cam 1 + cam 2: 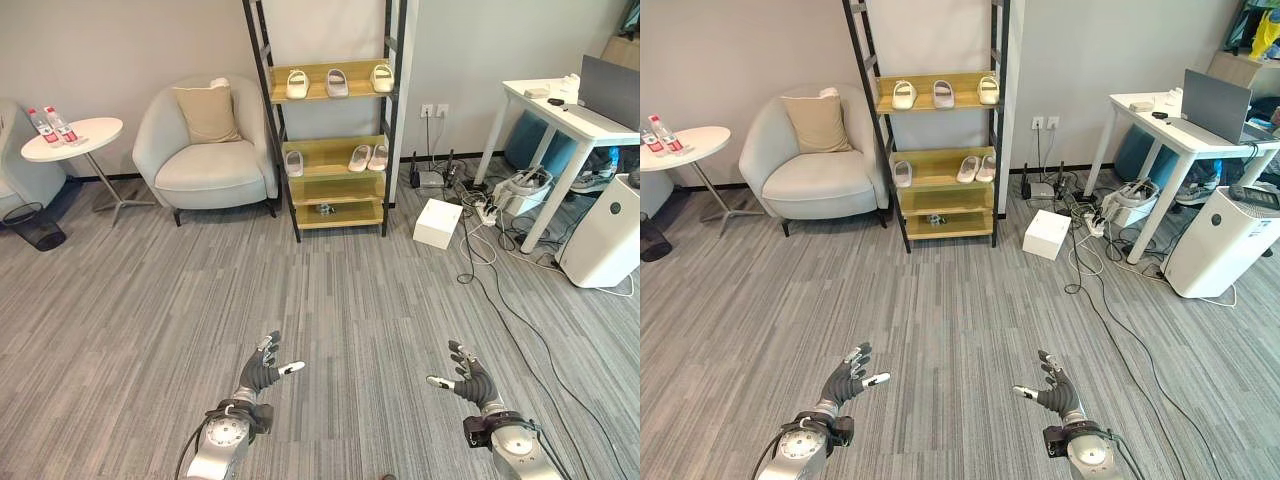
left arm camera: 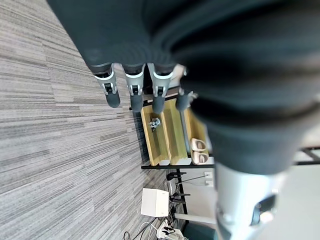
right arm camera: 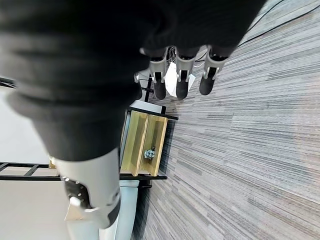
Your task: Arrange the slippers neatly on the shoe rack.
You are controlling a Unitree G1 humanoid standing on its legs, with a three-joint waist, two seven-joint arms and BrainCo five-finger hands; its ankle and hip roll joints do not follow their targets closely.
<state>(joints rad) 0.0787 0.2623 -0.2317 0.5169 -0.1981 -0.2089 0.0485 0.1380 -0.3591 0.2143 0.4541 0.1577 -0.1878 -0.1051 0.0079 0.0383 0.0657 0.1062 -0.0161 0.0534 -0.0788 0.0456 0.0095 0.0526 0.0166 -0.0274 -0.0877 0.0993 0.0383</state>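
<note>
Six pale slippers [image 1: 337,82] already on black-framed wooden shoe rack [image 1: 330,215]: three across top shelf, one at middle shelf's left edge, two at right. Left hand [image 1: 262,372], right hand [image 1: 468,378] empty, fingers spread wide, well apart from rack. Tidying apparently left.

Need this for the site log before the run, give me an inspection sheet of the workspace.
Surface: grey striped carpet, bare between the hands and the rack.
Job's things: shoe rack; three slippers on the top shelf, three on the middle shelf.
Clutter: small object on the lowest shelf; white box beside the rack.
Hands: left hand and right hand high over the carpet, fingers straight, empty.
Cables: tangle under the white desk.
Surroundings: armchair, round side table, white appliance.
</note>
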